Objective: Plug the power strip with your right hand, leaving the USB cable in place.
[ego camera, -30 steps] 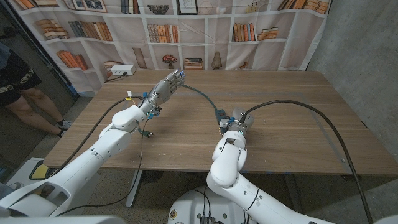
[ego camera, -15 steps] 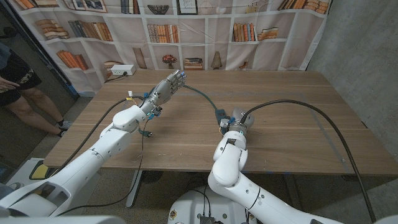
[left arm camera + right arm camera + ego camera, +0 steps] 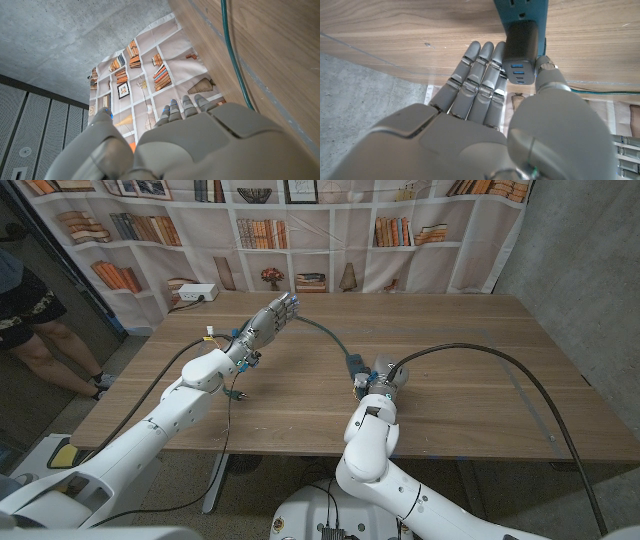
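A teal power strip (image 3: 354,369) lies mid-table, with a green cable (image 3: 322,335) running from it toward the far side. In the right wrist view a black charger block (image 3: 521,42) with blue USB ports sits in the strip (image 3: 520,7). My right hand (image 3: 379,377) is at the strip. Its fingers (image 3: 479,67) lie straight along one side of the block and its thumb (image 3: 547,70) presses the other side. My left hand (image 3: 270,316) hangs above the table's far left, fingers stretched out and holding nothing. The green cable (image 3: 233,50) runs past it on the wood.
A white box (image 3: 195,293) stands at the table's (image 3: 470,420) far left corner. A thick black cable (image 3: 520,375) arcs over the right half of the table. Thin wires (image 3: 232,392) dangle under my left forearm. A person (image 3: 25,310) stands beyond the table's left edge.
My right hand has edged slightly to the right at the strip. The left hand has stayed where it was. The person at the left has shifted a little.
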